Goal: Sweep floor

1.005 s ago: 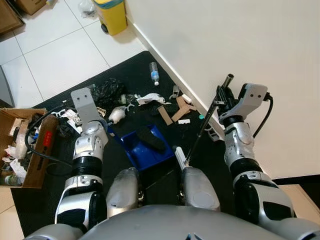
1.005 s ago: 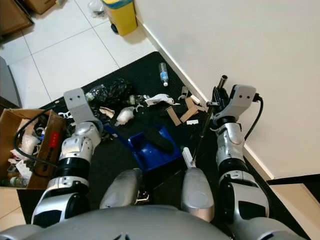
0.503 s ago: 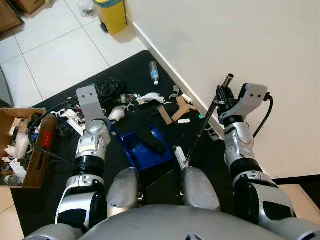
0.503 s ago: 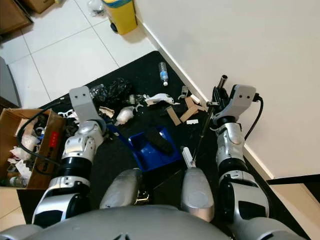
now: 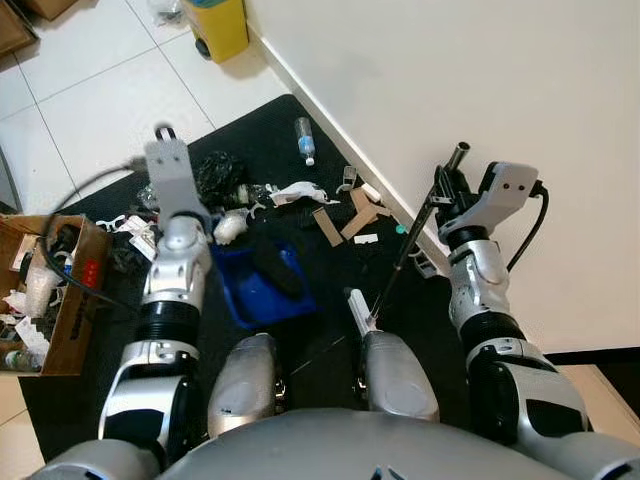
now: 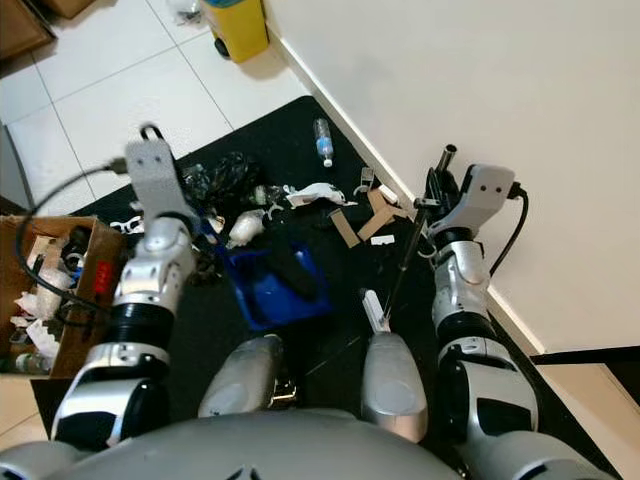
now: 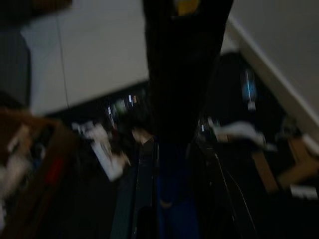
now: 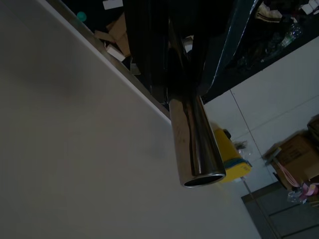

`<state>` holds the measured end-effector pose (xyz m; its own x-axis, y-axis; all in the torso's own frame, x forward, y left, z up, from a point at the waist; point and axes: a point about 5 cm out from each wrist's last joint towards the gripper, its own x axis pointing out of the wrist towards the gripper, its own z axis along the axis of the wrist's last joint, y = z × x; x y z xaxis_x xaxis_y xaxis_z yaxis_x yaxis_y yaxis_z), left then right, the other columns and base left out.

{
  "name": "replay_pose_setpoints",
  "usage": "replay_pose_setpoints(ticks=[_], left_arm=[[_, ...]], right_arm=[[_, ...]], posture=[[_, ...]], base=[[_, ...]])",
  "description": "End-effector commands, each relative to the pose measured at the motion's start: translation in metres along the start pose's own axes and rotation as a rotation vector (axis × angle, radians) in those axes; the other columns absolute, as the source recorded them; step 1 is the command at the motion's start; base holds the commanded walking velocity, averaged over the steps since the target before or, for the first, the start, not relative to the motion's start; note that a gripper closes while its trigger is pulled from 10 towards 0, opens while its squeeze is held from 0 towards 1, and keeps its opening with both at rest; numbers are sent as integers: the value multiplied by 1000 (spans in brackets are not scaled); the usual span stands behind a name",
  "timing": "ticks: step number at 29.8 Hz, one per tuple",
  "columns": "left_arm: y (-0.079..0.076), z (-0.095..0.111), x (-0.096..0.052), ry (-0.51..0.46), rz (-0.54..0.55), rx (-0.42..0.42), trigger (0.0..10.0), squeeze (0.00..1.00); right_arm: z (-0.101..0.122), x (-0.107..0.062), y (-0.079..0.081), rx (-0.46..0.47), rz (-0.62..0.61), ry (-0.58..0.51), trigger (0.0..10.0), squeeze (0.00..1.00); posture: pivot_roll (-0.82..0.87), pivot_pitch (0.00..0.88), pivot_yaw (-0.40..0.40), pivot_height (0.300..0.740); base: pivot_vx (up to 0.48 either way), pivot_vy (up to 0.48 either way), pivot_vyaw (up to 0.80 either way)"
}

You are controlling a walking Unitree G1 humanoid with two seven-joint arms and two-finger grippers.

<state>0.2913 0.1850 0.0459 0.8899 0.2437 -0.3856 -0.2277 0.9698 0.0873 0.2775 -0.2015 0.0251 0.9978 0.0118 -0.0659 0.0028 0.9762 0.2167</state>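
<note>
Holding the broom [image 5: 410,245] upright in my right end effector [image 5: 447,195], fingers clamped round its metal handle close to the wall [image 5: 480,80], I have its white head resting on the black mat [image 5: 260,130] just in front of my right knee. My left end effector [image 7: 167,164] points mostly forward, holding the blue dustpan's long handle; my forearm hides the fingers from above and the left wrist view is dark and blurred, showing a blue handle running between them, so I cannot tell for certain how tightly they are set. The dustpan lies on the mat near my left knee, with a dark piece already in it. Beyond it, further away, the litter is scattered across the mat: cardboard scraps [image 5: 345,222], white crumpled bits [image 5: 295,192], a black bag [image 5: 215,178] and a plastic bottle [image 5: 303,140] near the skirting. A cardboard box [image 5: 60,300] of rubbish sits at the left edge of the mat, and a yellow bin [image 5: 215,25] stands far off on the tiles. My worry is that the dustpan may tip or slide if I move it without a firm hold, spilling what it carries; the broom's long handle is also close to the wall and could knock it when I swing, while the bottle may simply roll away from the bristles instead of gathering.
</note>
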Motion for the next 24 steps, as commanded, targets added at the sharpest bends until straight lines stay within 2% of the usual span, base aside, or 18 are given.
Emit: replay_pose_setpoints(ticks=[1, 4, 7, 10, 15, 24], left_arm=[[2, 20, 1, -107, -12, 30, 10000, 0], [0, 29, 5, -124, -83, 26, 10000, 0], [0, 33, 7, -126, -131, 19, 10000, 0], [1, 35, 10, -118, -188, -42, 10000, 0], [3, 37, 13, -110, -256, -124, 10000, 0], [15, 34, 17, -92, -312, -179, 10000, 0]], right_arm=[[3, 2, -1, 34, -19, -9, 10000, 0], [22, 14, 2, 29, 2, -78, 10000, 0], [29, 18, 4, 23, 15, -102, 10000, 0], [36, 21, 8, 22, 30, -130, 10000, 0], [40, 22, 11, 29, 40, -146, 10000, 0], [43, 22, 10, 34, 38, -156, 10000, 0]], posture=[[47, 5, 37, 740], [49, 3, 36, 740], [50, 3, 35, 740], [48, 2, 33, 740], [46, 3, 31, 740], [42, 3, 26, 740]], base=[[0, 0, 0], [0, 0, 0], [0, 0, 0], [0, 0, 0], [0, 0, 0], [0, 0, 0]])
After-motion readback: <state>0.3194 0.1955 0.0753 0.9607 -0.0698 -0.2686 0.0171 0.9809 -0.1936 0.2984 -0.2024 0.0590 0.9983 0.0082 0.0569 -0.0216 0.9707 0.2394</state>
